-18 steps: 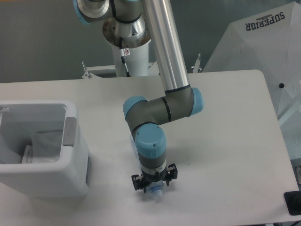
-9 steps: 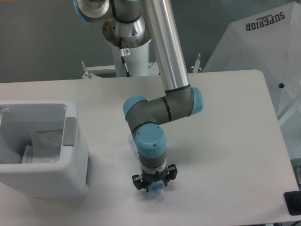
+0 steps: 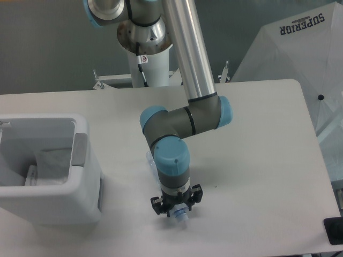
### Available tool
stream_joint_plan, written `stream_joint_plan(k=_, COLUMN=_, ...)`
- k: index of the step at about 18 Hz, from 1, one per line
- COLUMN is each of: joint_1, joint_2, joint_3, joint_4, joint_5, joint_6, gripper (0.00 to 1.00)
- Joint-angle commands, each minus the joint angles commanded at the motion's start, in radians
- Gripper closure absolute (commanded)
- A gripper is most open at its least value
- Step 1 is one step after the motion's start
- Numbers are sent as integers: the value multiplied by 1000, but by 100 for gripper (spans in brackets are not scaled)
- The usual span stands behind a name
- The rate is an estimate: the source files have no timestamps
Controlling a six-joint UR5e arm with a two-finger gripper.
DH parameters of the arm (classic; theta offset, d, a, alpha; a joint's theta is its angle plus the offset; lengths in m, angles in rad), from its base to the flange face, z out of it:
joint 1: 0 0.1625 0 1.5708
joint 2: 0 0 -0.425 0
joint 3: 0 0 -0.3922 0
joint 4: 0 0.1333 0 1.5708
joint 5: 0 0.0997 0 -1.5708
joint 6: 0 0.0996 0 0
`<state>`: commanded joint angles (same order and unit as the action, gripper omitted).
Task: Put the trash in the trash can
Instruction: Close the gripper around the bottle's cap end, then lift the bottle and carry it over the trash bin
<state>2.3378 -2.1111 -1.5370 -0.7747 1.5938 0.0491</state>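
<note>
Bottle sits directly under the hand; whether it's clamped, I cannot tell.

Bottle betw. fingers; bin left, w/ bag.

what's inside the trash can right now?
Inside the trash can, pale crumpled material, possibly plastic or paper, lies near the bottom. The near wall hides the rest of the floor; the gripper is outside it.

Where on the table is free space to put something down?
The table is bare right of the arm, and behind it between bin and far edge. It is crowded at the front, where the gripper meets the bottle.
</note>
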Motion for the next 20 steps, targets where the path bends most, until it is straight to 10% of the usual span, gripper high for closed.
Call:
stream_joint_plan(k=7, joint_1=29, joint_2=224, joint_3=64, joint_4=57, joint_5=-8, joint_6=-3, gripper=37)
stream_joint_plan(k=20, joint_1=-66, joint_2=250, joint_3=362, joint_4=146, joint_5=-161, joint_6=-40, gripper=37)
